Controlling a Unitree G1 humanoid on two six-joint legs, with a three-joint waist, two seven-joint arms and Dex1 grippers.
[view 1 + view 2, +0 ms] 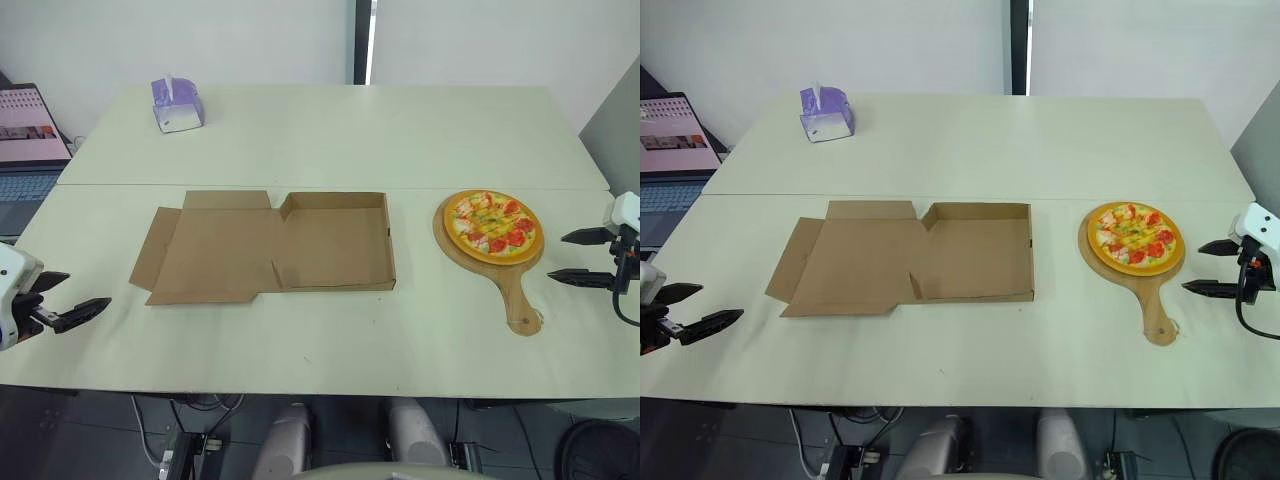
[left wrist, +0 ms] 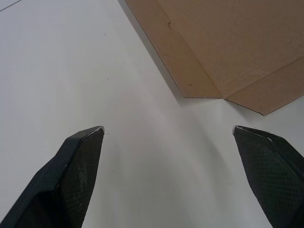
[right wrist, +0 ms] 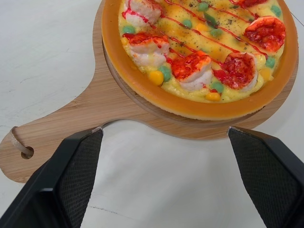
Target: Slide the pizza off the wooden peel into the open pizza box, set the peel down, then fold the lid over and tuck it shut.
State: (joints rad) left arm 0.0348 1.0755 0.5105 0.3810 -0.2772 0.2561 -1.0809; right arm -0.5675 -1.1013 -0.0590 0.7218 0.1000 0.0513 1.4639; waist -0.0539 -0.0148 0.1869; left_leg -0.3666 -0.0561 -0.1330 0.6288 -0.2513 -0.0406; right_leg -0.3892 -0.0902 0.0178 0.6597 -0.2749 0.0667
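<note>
Pizza (image 1: 493, 226) sits on wooden peel (image 1: 518, 295) at three o'clock of the open pizza box (image 1: 330, 240), handle nearside, apparently for pickup. Right jaws released beside the handle; left jaws released at the box's eight o'clock.

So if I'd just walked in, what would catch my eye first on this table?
Probably the bright pizza on its wooden peel, on the right of the table, just beside the open right gripper. Next comes the flat brown pizza box lying open in the middle, with the open left gripper off to its left.
</note>
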